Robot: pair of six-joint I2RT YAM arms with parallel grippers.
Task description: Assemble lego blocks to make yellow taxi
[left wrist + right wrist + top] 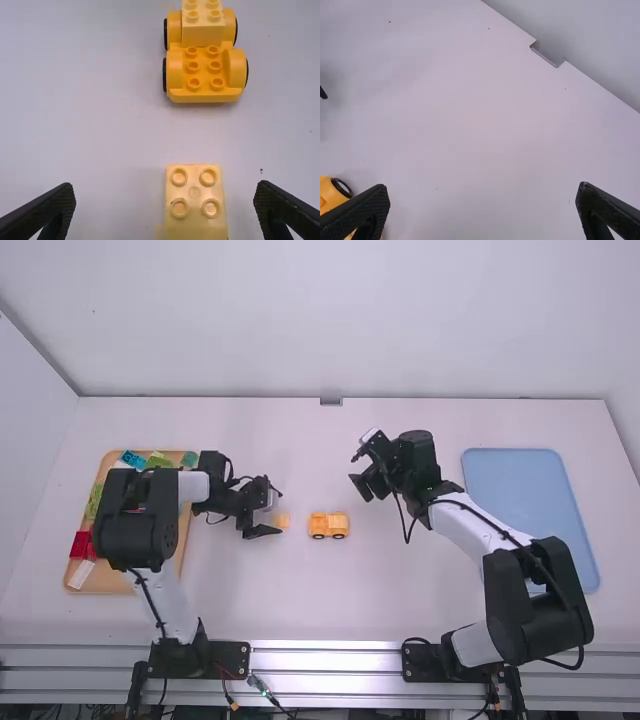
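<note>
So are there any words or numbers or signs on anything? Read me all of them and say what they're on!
Nothing here can be read.
Blue block on the wooden tray: maybe marks, too small to tell.
Yellow car base and loose yellow block: no readable writing.

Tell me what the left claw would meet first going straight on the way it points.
Most likely the loose pale yellow block: it lies just ahead of the open left claw, with the yellow wheeled base beyond. Height is hard to judge, so the claw could touch the table first.
</note>
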